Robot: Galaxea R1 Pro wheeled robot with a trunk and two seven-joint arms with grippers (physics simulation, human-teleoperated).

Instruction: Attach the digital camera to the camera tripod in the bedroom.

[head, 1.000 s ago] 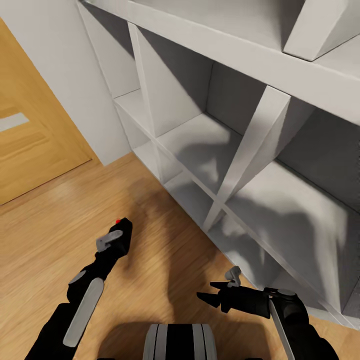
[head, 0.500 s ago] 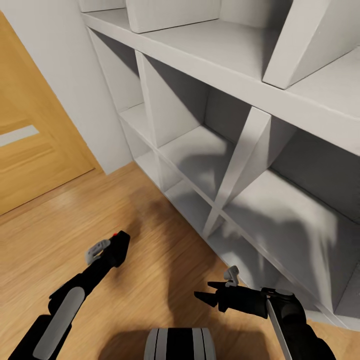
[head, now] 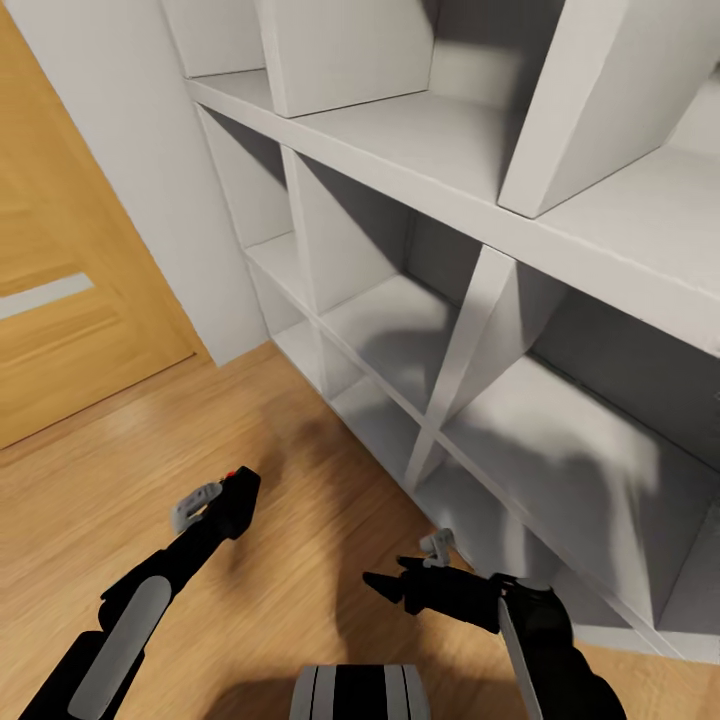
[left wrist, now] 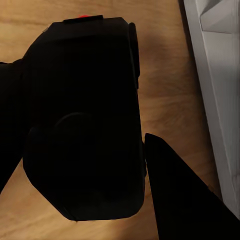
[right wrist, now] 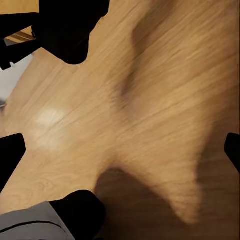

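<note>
**Q:** Digital camera (head: 240, 489), where is it?

**A:** At about seven o'clock in the head view, low over the light wood floor (head: 300, 520). The left gripper (head: 228, 497) is closed around it. It is a small black box with a red button on its upper edge. In the left wrist view the camera body (left wrist: 82, 117) sits directly between the two black fingers, one dark finger (left wrist: 180, 195) pressed against its side.

**Q:** And the other hand?

**A:** The right gripper (head: 398, 581) is at about five o'clock, fingers spread apart with nothing between them, pointing toward nine o'clock.

**Q:** What surrounds them?

**A:** White cube shelves (head: 470, 330) run from twelve to four o'clock, close beside the right arm. A wooden door (head: 70, 300) stands at nine to ten o'clock.
</note>
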